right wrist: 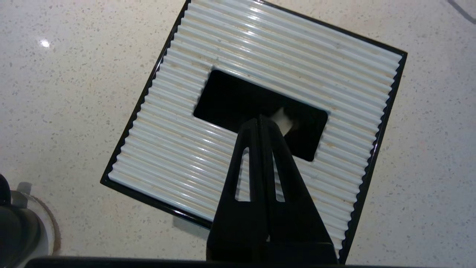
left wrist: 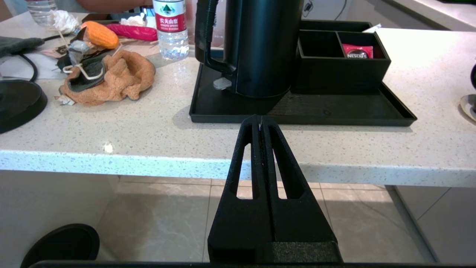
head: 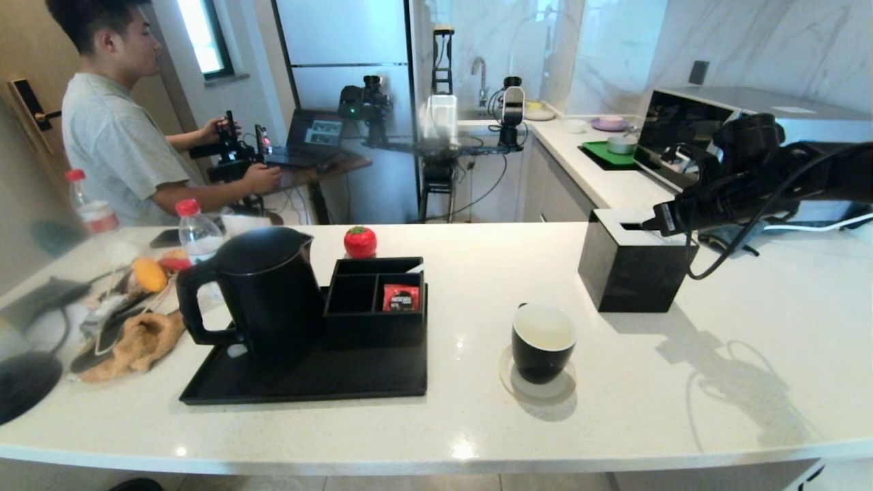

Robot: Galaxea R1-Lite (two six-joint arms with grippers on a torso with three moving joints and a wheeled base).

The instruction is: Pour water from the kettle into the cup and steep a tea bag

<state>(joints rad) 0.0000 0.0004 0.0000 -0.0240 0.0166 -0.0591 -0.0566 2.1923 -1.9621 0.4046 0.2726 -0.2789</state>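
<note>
The tall black kettle (head: pixel 262 293) stands on the left of a black tray (head: pixel 300 385), its handle towards the left; the left wrist view shows the kettle (left wrist: pixel 260 48) straight ahead. The black cup (head: pixel 543 341), white inside, sits on a clear coaster at the counter's middle. The tea bag does not show. My left gripper (left wrist: pixel 260 118) is shut and empty, low in front of the counter's front edge, facing the tray. My right gripper (head: pixel 648 225) hovers shut over the slot of the black cube box (head: pixel 631 266). Nothing shows between the right gripper's fingers (right wrist: pixel 259 119).
A compartment box (head: pixel 375 317) on the tray holds a red sachet (head: pixel 400 298). A small white piece (right wrist: pixel 283 120) shows inside the cube box's slot. A water bottle (head: pixel 198 235), an orange cloth (head: pixel 136 344) and clutter lie at the left. A person stands behind the counter.
</note>
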